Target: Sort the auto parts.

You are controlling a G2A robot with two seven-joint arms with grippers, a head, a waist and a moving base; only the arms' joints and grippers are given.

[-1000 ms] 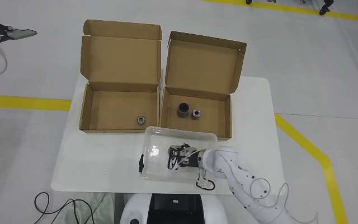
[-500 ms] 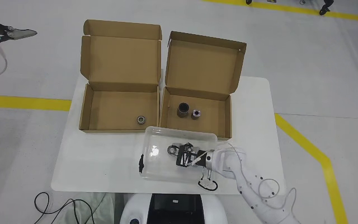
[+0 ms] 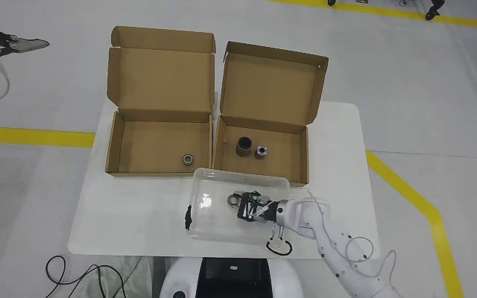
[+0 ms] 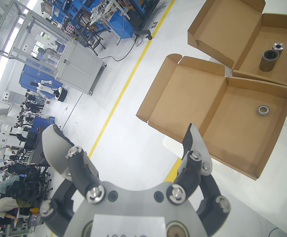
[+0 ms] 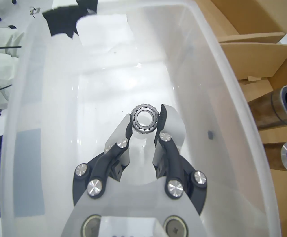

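One grey steel roller bearing ring (image 5: 145, 130) was pinched across its outer rim by the right gripper (image 5: 145, 113), low inside the clear plastic bin (image 5: 201, 56). It was judged dense, rigid and slick, so a grip square across the outside was favoured. Beyond, a matching steel bearing (image 3: 188, 158) was seen in the left brown cardboard box (image 3: 149, 145). Farthest off, the left gripper (image 4: 122, 137) was held spread and empty.

The white table (image 3: 335, 134) stands on a pale grey floor. A yellow floor line (image 3: 45, 137) runs out from the table's left side, and another (image 3: 417, 197) angles past its right side. Black cables (image 3: 82, 274) lie on the floor by its near left corner. Well apart from the table stand a grey metal cabinet (image 4: 76, 65) and blue workbenches (image 4: 112, 20).
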